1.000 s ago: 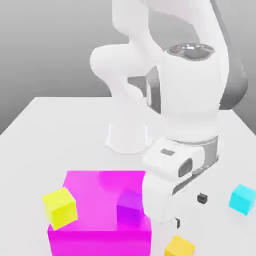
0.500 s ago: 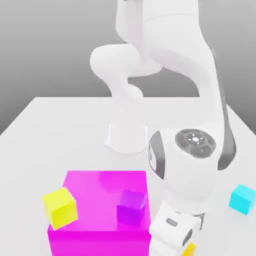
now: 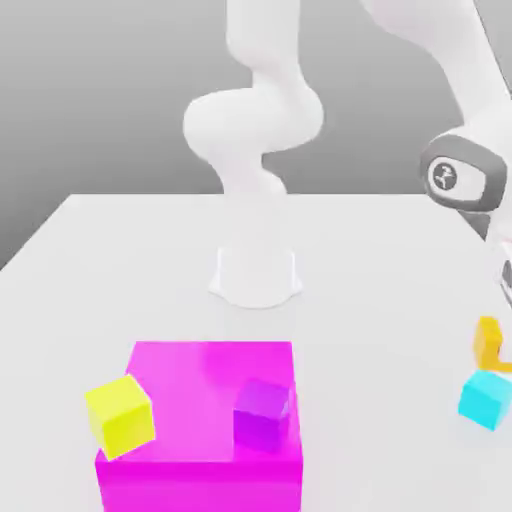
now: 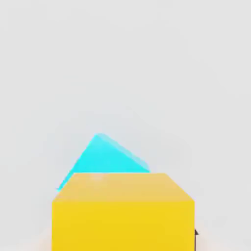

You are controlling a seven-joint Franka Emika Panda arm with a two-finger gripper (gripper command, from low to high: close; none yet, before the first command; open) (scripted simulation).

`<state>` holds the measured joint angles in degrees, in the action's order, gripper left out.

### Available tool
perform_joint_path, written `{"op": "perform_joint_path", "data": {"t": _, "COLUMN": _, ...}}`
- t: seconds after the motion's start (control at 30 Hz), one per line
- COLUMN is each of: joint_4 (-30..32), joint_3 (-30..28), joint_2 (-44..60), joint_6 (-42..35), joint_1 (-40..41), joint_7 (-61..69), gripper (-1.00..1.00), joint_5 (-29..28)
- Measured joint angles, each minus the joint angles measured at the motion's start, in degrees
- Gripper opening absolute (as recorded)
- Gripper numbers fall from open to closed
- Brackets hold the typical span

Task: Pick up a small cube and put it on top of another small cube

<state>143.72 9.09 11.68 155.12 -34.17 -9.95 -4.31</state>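
Observation:
The small cube (image 3: 486,340), plain orange-yellow, hangs in the air at the exterior view's right edge, a little above another small cube (image 3: 486,399), which is cyan and rests on the white table. My gripper (image 3: 493,346) is shut on the orange cube, and my arm comes down to it from the upper right. In the hand view the orange cube (image 4: 122,211) is close to the camera, and the cyan cube (image 4: 105,156) shows past its upper edge. A dark fingertip (image 4: 196,234) peeks out beside the orange cube.
A big magenta block (image 3: 200,420) stands at the front, with a purple cube (image 3: 263,412) and a lemon-yellow cube (image 3: 120,415) on top of it. My arm's white base (image 3: 256,275) stands mid-table.
My gripper went down onto the orange cube at the front, shut on it, then lifted it and carried it to the exterior view's right, to just above the cyan cube.

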Motion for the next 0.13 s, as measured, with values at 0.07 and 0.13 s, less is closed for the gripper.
{"op": "perform_joint_path", "data": {"t": 0.07, "joint_4": -0.1, "joint_3": -0.7, "joint_2": 3.0, "joint_6": 2.9, "joint_1": -0.7, "joint_7": -1.0, "gripper": 1.0, "joint_5": -1.3}}
{"op": "perform_joint_path", "data": {"t": 0.13, "joint_4": -0.1, "joint_3": -0.7, "joint_2": 3.0, "joint_6": 2.9, "joint_1": -0.7, "joint_7": -1.0, "gripper": 1.0, "joint_5": -1.3}}
